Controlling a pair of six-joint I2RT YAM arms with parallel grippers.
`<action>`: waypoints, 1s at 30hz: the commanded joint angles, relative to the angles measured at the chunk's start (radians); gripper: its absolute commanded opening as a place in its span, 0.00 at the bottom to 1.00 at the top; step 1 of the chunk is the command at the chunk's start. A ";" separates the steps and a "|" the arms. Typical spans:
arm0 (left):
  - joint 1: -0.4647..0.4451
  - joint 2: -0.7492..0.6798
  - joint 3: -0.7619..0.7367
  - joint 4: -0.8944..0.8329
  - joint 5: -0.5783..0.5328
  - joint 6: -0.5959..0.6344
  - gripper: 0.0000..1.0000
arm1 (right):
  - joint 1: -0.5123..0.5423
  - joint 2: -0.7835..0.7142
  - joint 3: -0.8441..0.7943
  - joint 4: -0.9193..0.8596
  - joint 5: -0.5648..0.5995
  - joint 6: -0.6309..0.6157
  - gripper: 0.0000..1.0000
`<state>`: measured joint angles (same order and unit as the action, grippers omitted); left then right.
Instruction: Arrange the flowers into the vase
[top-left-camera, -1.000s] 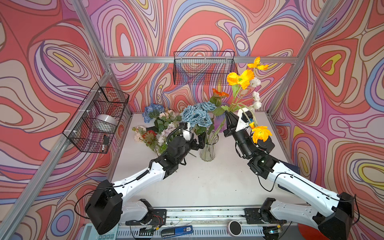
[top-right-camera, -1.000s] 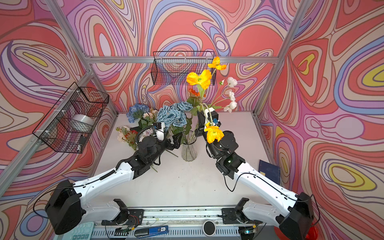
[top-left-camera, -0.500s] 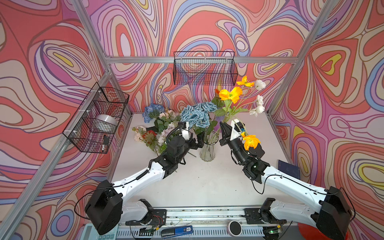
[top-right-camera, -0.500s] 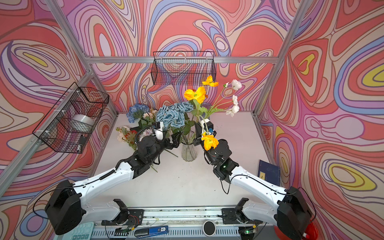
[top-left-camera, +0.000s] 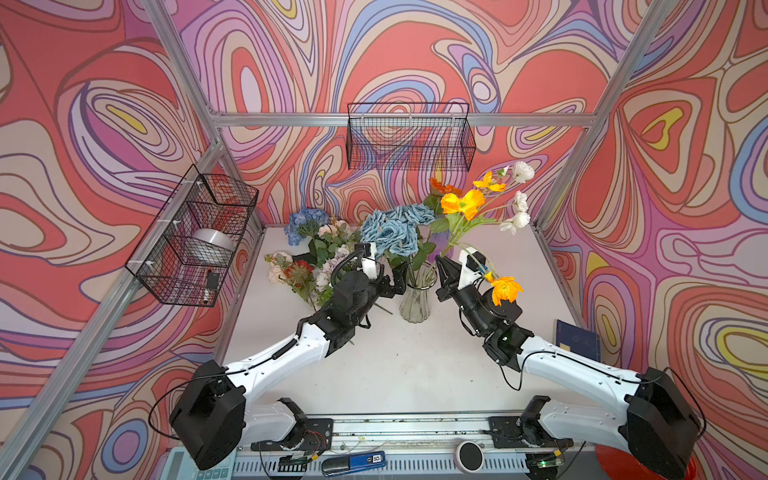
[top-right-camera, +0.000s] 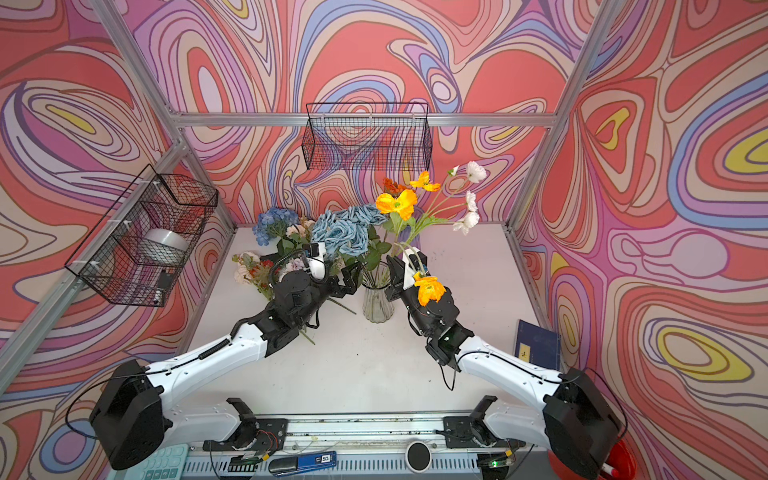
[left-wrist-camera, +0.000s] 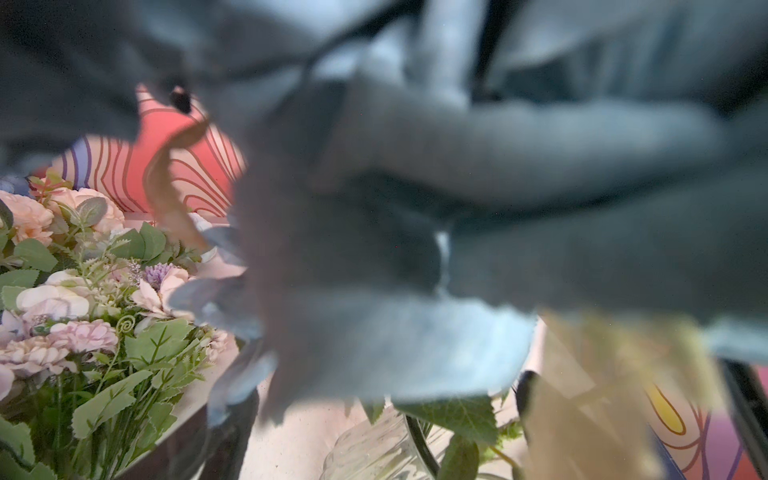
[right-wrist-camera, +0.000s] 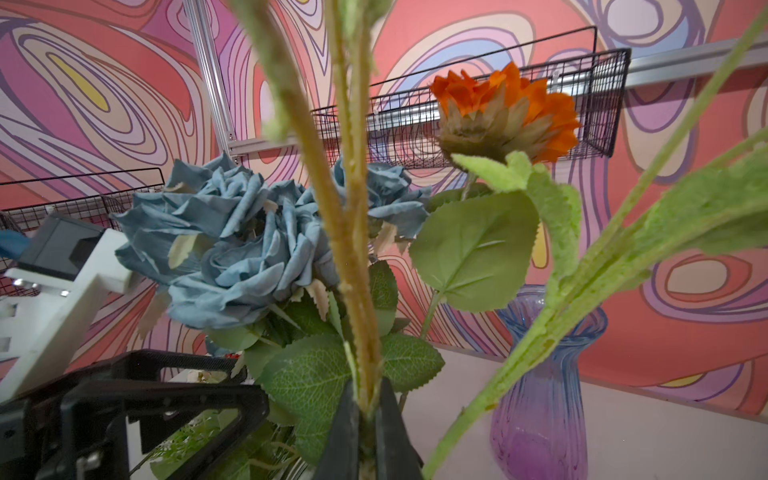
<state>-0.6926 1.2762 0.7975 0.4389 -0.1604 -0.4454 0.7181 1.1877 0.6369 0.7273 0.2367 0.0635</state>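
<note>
The right gripper is pressed together low on the fuzzy stems of an orange poppy spray. The heads fan high above it, and 1 bloom droops over the wrist. The gripper sits just beside the rim of the clear glass vase, which already carries the blue roses. The left gripper stands spread wide near the rim on the vase's other side, holding nothing. The stem ends below the right jaws are hidden, so I cannot tell whether they are in the mouth yet.

To seat the spray well, I would bring the stem ends over the free part of the mouth — the side away from the roses — and lower them straight down. I would let go only once the stems rest deep. The spray looks top-heavy and the vase could tip, so the left gripper is well placed to steady it. A purple vase stands close behind, so watch the leaning stems. Loose flowers wait on the table.
</note>
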 joint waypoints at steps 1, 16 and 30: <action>0.007 -0.015 -0.011 0.038 0.000 -0.009 1.00 | -0.011 0.022 -0.024 -0.010 -0.042 0.055 0.00; 0.008 -0.032 -0.026 0.041 -0.002 -0.007 1.00 | -0.025 0.076 -0.036 -0.051 -0.081 0.094 0.16; 0.016 -0.076 -0.038 -0.008 0.000 -0.010 1.00 | -0.025 -0.126 -0.054 -0.356 -0.130 0.125 0.50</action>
<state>-0.6861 1.2373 0.7738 0.4435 -0.1596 -0.4461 0.6949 1.1065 0.5999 0.4820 0.1223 0.1768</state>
